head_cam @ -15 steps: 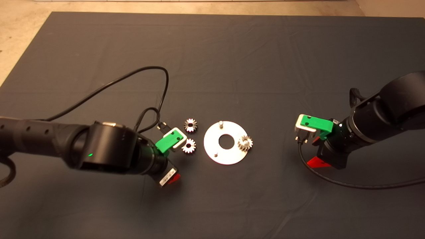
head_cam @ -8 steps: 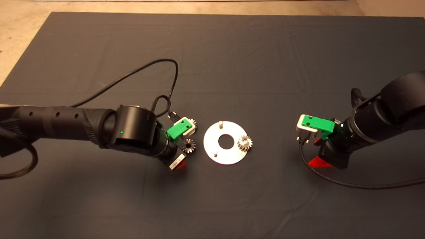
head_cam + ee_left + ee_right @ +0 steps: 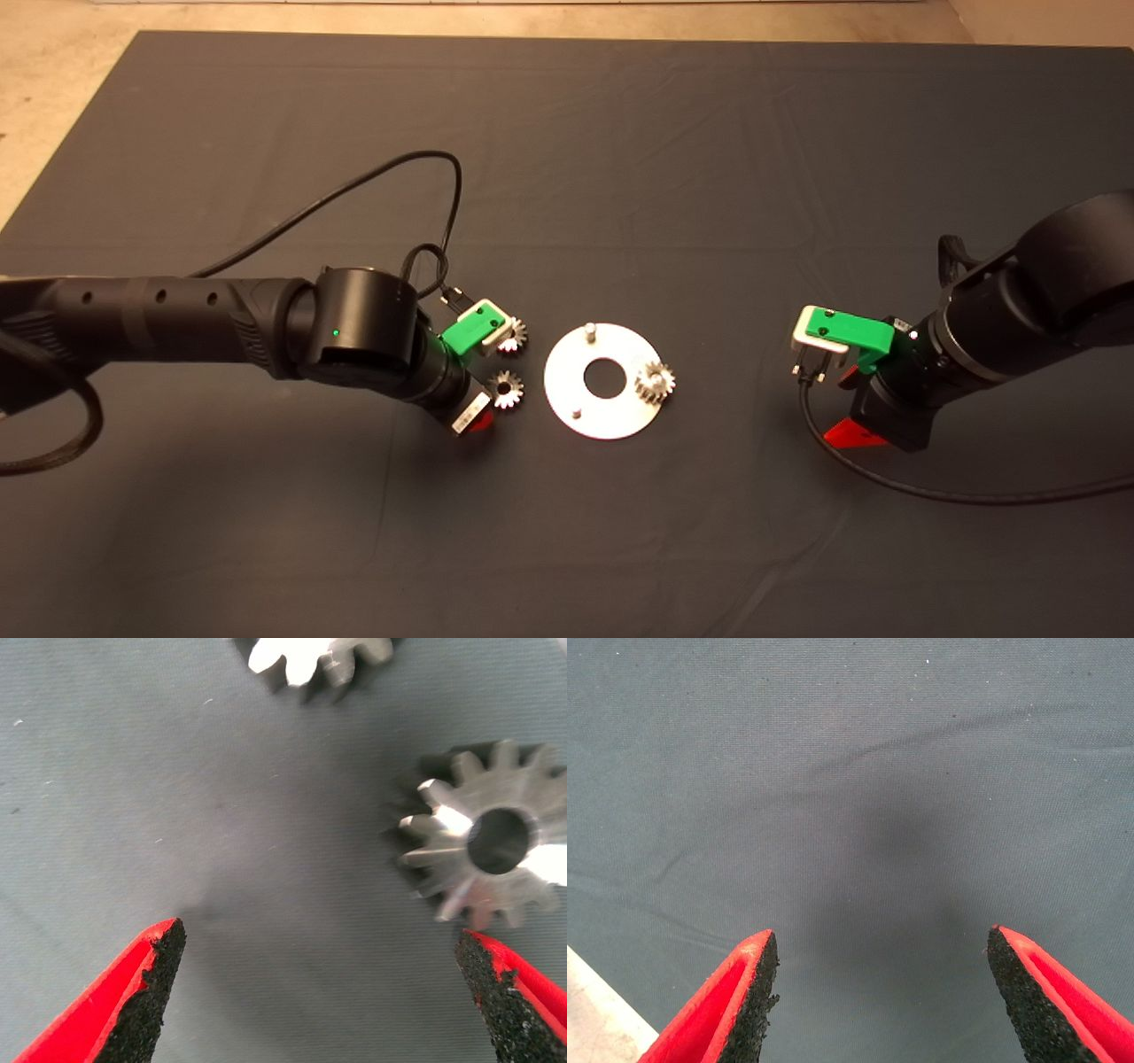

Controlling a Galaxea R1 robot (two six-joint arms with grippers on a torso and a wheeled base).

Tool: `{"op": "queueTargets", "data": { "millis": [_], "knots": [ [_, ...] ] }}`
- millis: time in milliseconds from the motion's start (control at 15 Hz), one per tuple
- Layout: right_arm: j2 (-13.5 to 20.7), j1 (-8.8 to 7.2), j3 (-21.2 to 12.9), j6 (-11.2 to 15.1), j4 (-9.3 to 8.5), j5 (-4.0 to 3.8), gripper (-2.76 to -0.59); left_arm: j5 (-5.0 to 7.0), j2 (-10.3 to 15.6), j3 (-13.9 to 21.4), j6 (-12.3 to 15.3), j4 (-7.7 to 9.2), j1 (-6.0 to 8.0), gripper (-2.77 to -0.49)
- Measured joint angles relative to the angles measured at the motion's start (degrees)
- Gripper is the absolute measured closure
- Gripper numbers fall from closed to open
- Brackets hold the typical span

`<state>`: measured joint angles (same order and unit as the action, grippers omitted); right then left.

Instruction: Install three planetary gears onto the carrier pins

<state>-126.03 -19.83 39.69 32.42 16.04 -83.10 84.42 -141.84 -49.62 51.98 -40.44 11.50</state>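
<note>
A flat silver disc (image 3: 567, 390) lies mid-mat with two bare carrier pins (image 3: 588, 330) (image 3: 577, 412). One planetary gear (image 3: 655, 383) sits on the disc's right side, over the third pin. Two loose gears lie left of the disc: the far one (image 3: 514, 335) is partly hidden by the left wrist's green mount, and the near one (image 3: 507, 390) is in full view. My left gripper (image 3: 484, 411) hangs open low over the mat beside the near gear. In the left wrist view the gripper (image 3: 323, 992) is empty, with the near gear (image 3: 447, 859) just beyond one fingertip (image 3: 492, 992) and the far gear (image 3: 310, 656) at the picture's edge. My right gripper (image 3: 850, 432) is open and empty over bare mat (image 3: 881, 992).
A black cable (image 3: 399, 177) loops from the left wrist across the mat behind the arm. Another cable (image 3: 930, 492) trails from the right wrist to the right edge. The mat's edge and pale floor (image 3: 594, 1010) show in the right wrist view.
The left arm has swung in toward the two loose gears, and its gripper now sits beside the near one. The right arm and all gears have stayed put.
</note>
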Motion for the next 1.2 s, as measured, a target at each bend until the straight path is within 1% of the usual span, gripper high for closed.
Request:
{"op": "queueTargets", "data": {
  "millis": [200, 400, 467, 600, 733, 800, 867, 1000, 1200],
  "knots": [
    [0.00, 0.02, 0.00, 0.02, 0.00, -0.03, -1.74, -0.85, -0.98, 0.00, 0.05, 0.01, 0.24, -2.18],
    [-0.07, 0.38, 0.00, 0.00, 0.02, -0.02, -1.74, -0.79, -0.98, 0.00, 1.15, 0.53, 1.84, -2.18],
    [-0.18, 0.60, 0.00, 0.00, 0.00, 0.01, -1.74, -0.79, -1.02, 0.00, 1.29, 0.69, 2.01, -2.18],
    [-0.18, 1.49, 0.05, -0.01, 0.00, -0.02, -1.74, -0.82, -1.02, 0.00, 2.48, 1.03, 2.04, -2.18],
    [-0.22, 2.07, 0.41, -0.20, 0.00, -0.02, -1.74, -1.09, -1.02, 0.00, 3.15, 1.08, 2.06, -2.18],
    [-0.32, 2.06, 0.71, -0.20, 0.00, -0.02, -1.74, -2.21, -0.99, 0.00, 3.54, 1.08, 2.05, -2.18],
    [-0.35, 2.08, 0.97, -0.20, 0.00, 0.11, -1.74, -3.60, -1.00, 0.00, 4.30, 1.07, 2.06, -2.18],
    [-0.35, 2.06, 1.32, -0.22, 0.00, 0.08, -1.74, -5.12, -1.00, 0.00, 5.77, 1.07, 2.06, -2.18],
    [-0.35, 2.06, 1.67, -0.44, 0.00, 0.09, -1.74, -7.33, -0.98, 0.01, 6.81, 1.05, 2.06, -2.18]
  ]
}}
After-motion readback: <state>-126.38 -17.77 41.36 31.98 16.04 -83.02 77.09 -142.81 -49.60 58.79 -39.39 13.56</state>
